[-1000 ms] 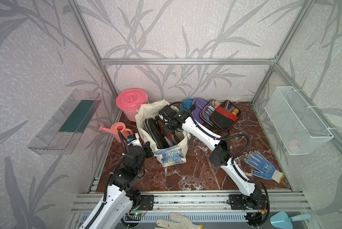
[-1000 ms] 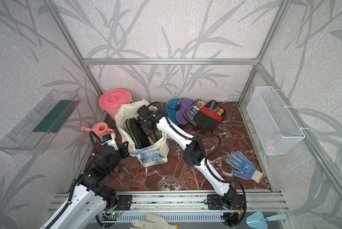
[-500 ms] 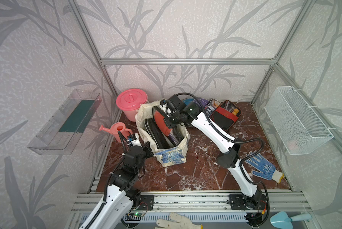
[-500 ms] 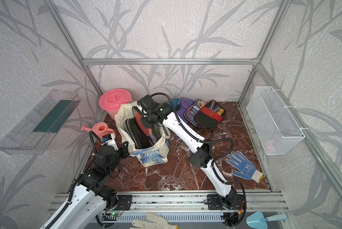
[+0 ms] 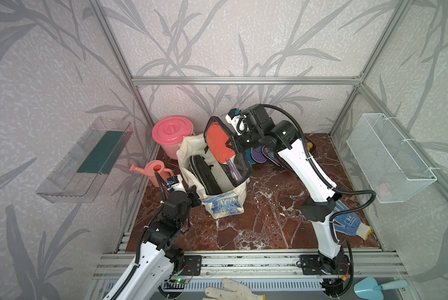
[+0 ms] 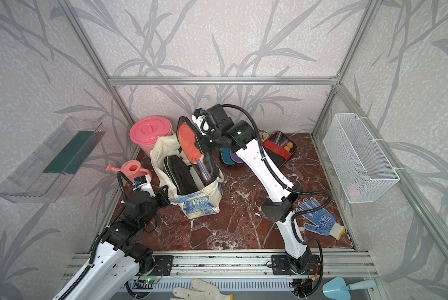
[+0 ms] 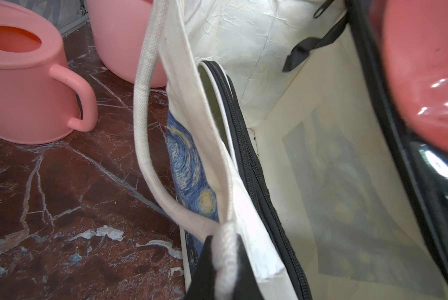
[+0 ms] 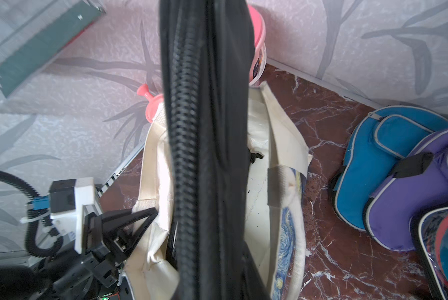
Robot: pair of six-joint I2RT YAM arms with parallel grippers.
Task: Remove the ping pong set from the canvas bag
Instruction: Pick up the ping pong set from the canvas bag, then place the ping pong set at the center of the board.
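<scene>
The canvas bag (image 5: 226, 206) (image 6: 200, 206) stands open at mid-left of the floor. My right gripper (image 5: 234, 145) (image 6: 201, 145) is shut on a clear case holding a red paddle (image 5: 219, 142) (image 6: 189, 141). That case hangs tilted over the bag's mouth with its lower end at the rim. Its black zip edge (image 8: 191, 130) fills the right wrist view. A black zipped case (image 5: 204, 176) (image 7: 246, 145) stands inside the bag. My left gripper (image 5: 195, 198) (image 7: 225, 249) is shut on the bag's white rope handle (image 7: 150, 130). Teal (image 8: 379, 155), purple (image 8: 412, 207) and black-red (image 6: 280, 148) cases lie at the back.
A pink lidded bucket (image 5: 172, 130) and a pink watering can (image 5: 158, 170) sit left of the bag. A blue glove (image 5: 347, 220) lies by the right arm's base. A wire basket (image 5: 389, 158) hangs on the right wall, a clear shelf (image 5: 87, 161) on the left.
My right gripper has risen from inside the bag and drawn the clear red-paddle case up over the rim. The left arm and the bag have stayed put.
</scene>
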